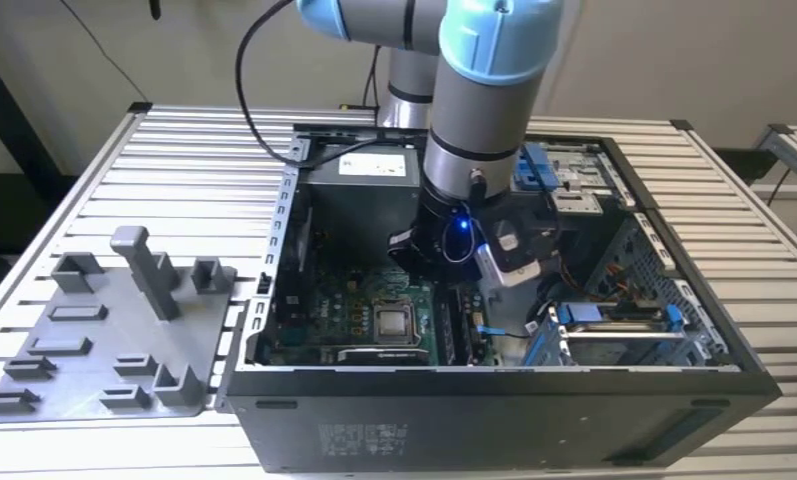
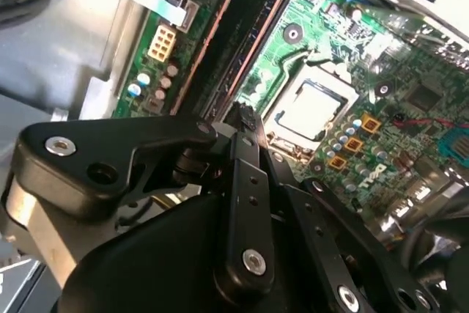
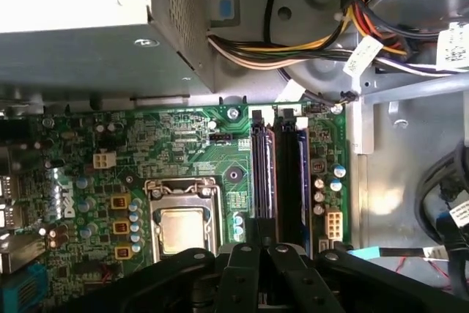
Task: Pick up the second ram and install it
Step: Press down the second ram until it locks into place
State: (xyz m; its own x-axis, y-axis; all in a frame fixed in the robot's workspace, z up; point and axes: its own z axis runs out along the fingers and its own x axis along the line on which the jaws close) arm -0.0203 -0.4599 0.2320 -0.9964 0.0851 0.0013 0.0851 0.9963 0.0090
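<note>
The gripper (image 3: 265, 251) closes on the second ram (image 3: 262, 174), whose long axis runs straight ahead along its motherboard slot.

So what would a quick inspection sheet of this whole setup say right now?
Surface: slatted metal table, open computer case on it.
Job's things: memory slots beside the CPU; whether a ram sits in them cannot be told.
Clutter: grey fixture tray beside the case.
Grippers: gripper inside the case, over the slots.
Cables: coloured wire bundle in the case; black cable on the arm.
Surroundings: plain wall, another table.
</note>
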